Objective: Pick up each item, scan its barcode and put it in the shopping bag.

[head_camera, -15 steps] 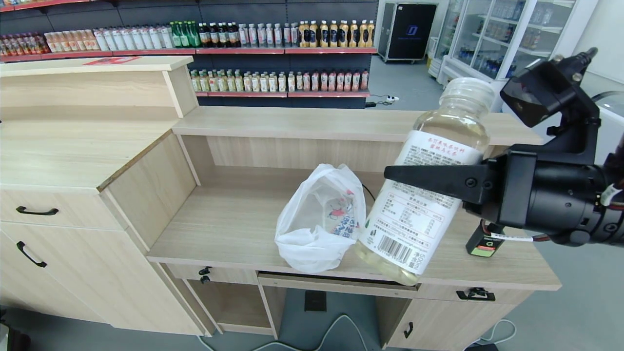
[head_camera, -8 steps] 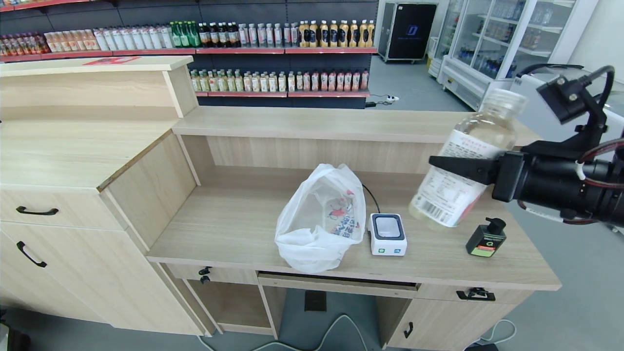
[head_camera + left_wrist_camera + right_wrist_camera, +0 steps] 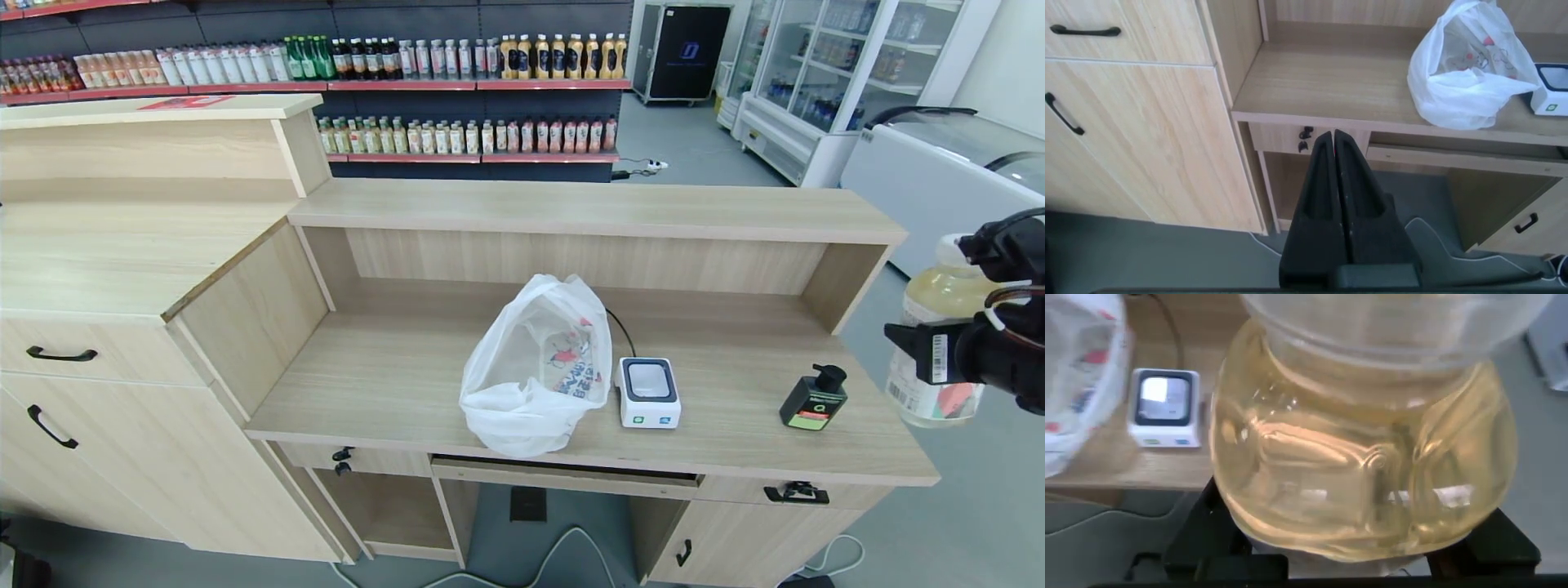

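Grip: right end effector (image 3: 918, 359) grasping bottle (image 3: 939, 300), past desk's (image 3: 735, 384) right edge.
Risk: a slip would likely drop it to the floor.

We read the bottle (image 3: 939, 298) as clear plastic over pale yellow liquid, with a white label carrying a black barcode and a red patch; the shopping bag (image 3: 531, 392) is translucent white with red and blue print. Scanner (image 3: 649, 392) is white with a dark grey window and small green and blue marks, and the pump bottle (image 3: 812, 398) is black with a green and red label. Bench (image 3: 392, 367) is light wood grain with black handles (image 3: 796, 492), left pincer (image 3: 1333, 140) plain black.
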Motion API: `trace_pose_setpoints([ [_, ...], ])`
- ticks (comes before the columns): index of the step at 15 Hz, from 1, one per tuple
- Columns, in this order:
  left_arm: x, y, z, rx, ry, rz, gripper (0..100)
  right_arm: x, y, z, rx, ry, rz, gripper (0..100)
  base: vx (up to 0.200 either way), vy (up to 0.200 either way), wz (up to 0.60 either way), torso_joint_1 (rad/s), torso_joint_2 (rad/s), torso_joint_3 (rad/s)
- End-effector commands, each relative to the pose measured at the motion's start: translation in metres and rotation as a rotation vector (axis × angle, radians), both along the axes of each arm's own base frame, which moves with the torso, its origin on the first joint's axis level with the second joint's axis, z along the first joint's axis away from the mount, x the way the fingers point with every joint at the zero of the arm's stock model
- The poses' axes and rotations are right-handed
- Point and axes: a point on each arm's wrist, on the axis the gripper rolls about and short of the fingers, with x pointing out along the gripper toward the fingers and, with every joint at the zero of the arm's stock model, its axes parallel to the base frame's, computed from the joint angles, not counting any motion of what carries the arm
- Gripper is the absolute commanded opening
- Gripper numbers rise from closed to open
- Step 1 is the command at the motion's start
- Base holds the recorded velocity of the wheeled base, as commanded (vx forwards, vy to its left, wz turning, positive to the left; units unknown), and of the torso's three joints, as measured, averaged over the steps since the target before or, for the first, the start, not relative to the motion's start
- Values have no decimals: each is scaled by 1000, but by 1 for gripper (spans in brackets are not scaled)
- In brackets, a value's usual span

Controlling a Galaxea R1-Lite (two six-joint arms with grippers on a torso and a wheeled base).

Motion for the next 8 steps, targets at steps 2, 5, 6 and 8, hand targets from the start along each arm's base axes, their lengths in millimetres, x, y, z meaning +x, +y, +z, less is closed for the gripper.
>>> trace_pose_setpoints([
  [2,0,0,0,0,0,0,0,5,-4,-6,-45,35,-67,0,0,0,0,0,0,0],
  [5,0,0,0,0,0,0,0,14,-11,-8,-153,80,-91,0,0,0,0,0,0,0],
  [6,0,0,0,0,0,0,0,21,-16,-8,-215,108,-87,0,0,0,0,0,0,0],
  [8,0,0,0,0,0,0,0,30,-20,-9,-220,113,-65,0,0,0,0,0,0,0],
])
